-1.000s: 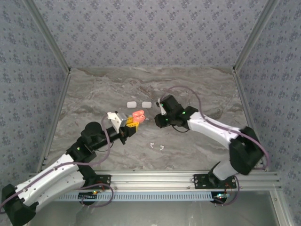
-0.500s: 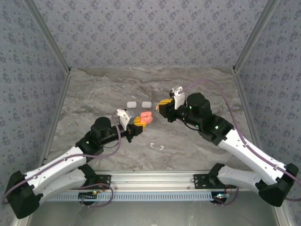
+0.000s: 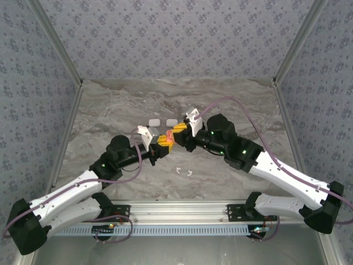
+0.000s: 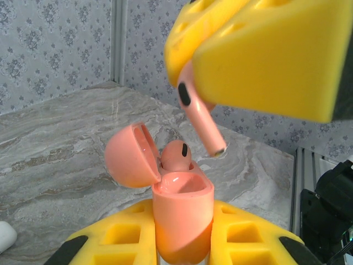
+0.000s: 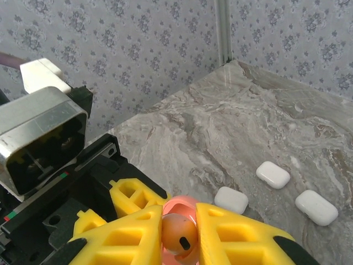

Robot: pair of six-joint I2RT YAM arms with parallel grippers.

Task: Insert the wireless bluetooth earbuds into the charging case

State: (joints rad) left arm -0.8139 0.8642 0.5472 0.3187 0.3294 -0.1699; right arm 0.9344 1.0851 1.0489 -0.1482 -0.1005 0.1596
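Our right jaws are pinching the pink earbud (image 4: 201,118) by its head, its stem slanting down toward the charging case (image 4: 182,215) just below them. Our left jaws are clamping that case upright, with the lid (image 4: 131,157) hinged back away from the stem and a second earbud (image 4: 176,155) sitting inside. We are judging the stem tip to be a little aside of the free socket, not touching. Beyond both jaws, white cases (image 5: 273,174) are lying close together on the tabletop (image 3: 231,105), leaving open room.
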